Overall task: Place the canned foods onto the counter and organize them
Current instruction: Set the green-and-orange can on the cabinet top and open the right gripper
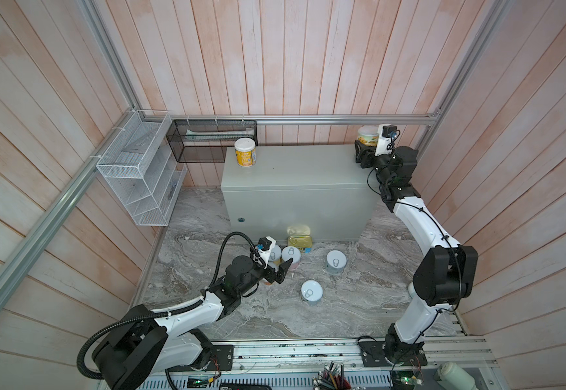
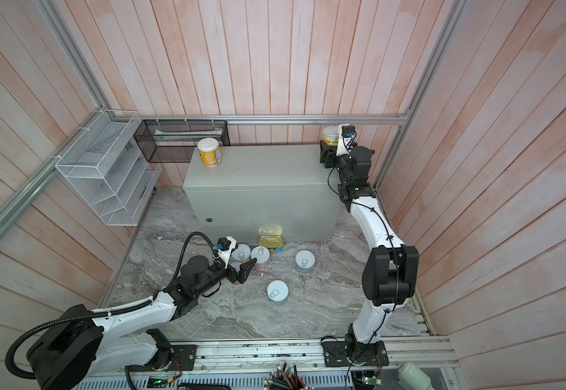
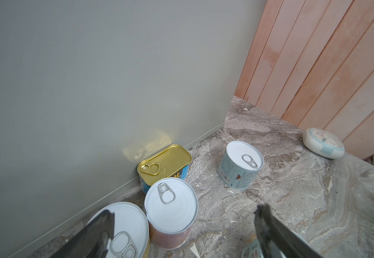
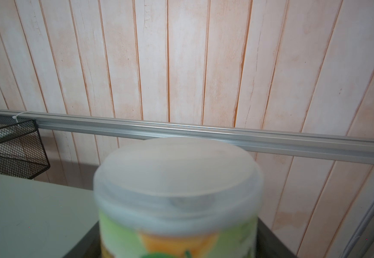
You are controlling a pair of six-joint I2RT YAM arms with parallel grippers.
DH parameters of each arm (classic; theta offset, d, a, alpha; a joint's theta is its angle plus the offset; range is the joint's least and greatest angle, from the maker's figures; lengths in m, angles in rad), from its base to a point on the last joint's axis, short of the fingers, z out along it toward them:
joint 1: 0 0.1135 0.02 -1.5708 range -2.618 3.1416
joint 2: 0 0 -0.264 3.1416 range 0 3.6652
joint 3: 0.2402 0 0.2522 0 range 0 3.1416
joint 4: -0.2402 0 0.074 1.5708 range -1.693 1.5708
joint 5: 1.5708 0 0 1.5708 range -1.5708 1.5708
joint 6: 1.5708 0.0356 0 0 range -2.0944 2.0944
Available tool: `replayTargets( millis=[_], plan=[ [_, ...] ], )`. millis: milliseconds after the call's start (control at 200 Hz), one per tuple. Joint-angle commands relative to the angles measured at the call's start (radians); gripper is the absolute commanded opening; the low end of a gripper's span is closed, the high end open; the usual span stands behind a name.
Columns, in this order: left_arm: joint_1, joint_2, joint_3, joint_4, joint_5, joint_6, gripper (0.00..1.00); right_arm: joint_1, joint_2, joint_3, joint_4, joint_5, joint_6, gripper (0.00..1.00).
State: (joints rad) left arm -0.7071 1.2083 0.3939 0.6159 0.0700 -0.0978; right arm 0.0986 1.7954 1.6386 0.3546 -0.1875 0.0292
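The counter [image 1: 295, 169] [image 2: 258, 169] is a grey metal box with one yellow-labelled can [image 1: 245, 152] [image 2: 209, 152] on its far left corner. At its far right corner my right gripper [image 1: 364, 153] [image 4: 178, 241] is shut on a green-and-orange can [image 1: 368, 135] [image 4: 177, 192]; I cannot tell whether it rests on the top. On the marble, my left gripper [image 1: 277, 273] [image 3: 185, 213] hangs open over a pink can [image 3: 171, 201] and a yellow can [image 3: 123, 227]. Nearby are a gold tin [image 3: 165, 164] and two pale blue cans [image 1: 336, 261] [image 1: 311, 292].
A white wire basket [image 1: 139, 175] and a black mesh basket [image 1: 210, 138] hang on the left and back walls. A round white-and-blue object [image 3: 323, 143] lies by the right wall. Another can [image 3: 252, 249] shows partly under one left finger.
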Motion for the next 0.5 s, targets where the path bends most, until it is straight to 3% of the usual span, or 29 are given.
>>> replayTargets(
  millis=[0,135,340,495],
  plan=[
    [0.003,0.013,0.031,-0.008,-0.015,-0.005,1.00,-0.005,0.028,0.079,0.017,-0.022,-0.003,0.66],
    [0.003,0.021,0.034,-0.008,-0.007,-0.010,1.00,-0.005,0.038,0.096,-0.006,-0.057,-0.008,0.70],
    [0.003,0.033,0.042,-0.016,-0.004,-0.014,1.00,-0.005,0.008,0.067,-0.017,-0.120,0.008,0.91],
    [0.003,0.039,0.043,-0.014,0.001,-0.021,1.00,-0.005,-0.028,0.038,-0.021,-0.104,0.013,0.94]
  ],
)
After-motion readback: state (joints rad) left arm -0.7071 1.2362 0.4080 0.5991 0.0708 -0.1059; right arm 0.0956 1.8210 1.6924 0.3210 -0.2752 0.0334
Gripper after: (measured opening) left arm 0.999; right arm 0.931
